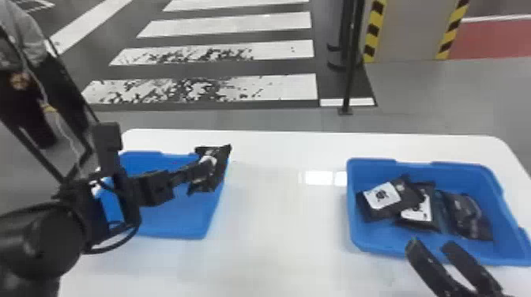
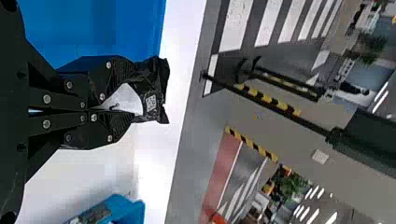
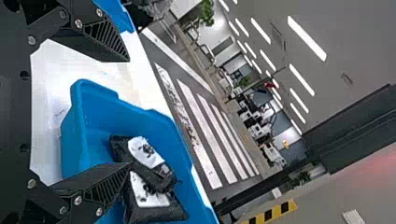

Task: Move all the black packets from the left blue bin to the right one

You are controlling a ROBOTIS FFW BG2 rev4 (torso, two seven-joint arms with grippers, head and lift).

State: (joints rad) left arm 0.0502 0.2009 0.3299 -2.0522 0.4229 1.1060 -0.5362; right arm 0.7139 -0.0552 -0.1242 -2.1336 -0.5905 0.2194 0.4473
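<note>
Over the right side of the left blue bin (image 1: 174,221), my left gripper (image 1: 189,173) is shut on a black packet (image 1: 213,168). The left wrist view shows that gripper (image 2: 112,109) pinching the packet (image 2: 154,91), which has a white label. My right gripper (image 1: 430,245) stands open at the near edge of the right blue bin (image 1: 395,249), holding nothing. In that bin lie several black packets (image 1: 418,209), some with white labels. In the right wrist view the open gripper (image 3: 128,112) has the bin (image 3: 107,112) and packets (image 3: 149,205) beyond its fingers.
Both bins stand on a white table (image 1: 284,221), whose bare surface lies between them. Behind the table are a thin black post (image 1: 349,59) and a grey column with striped yellow-black edges (image 1: 411,31).
</note>
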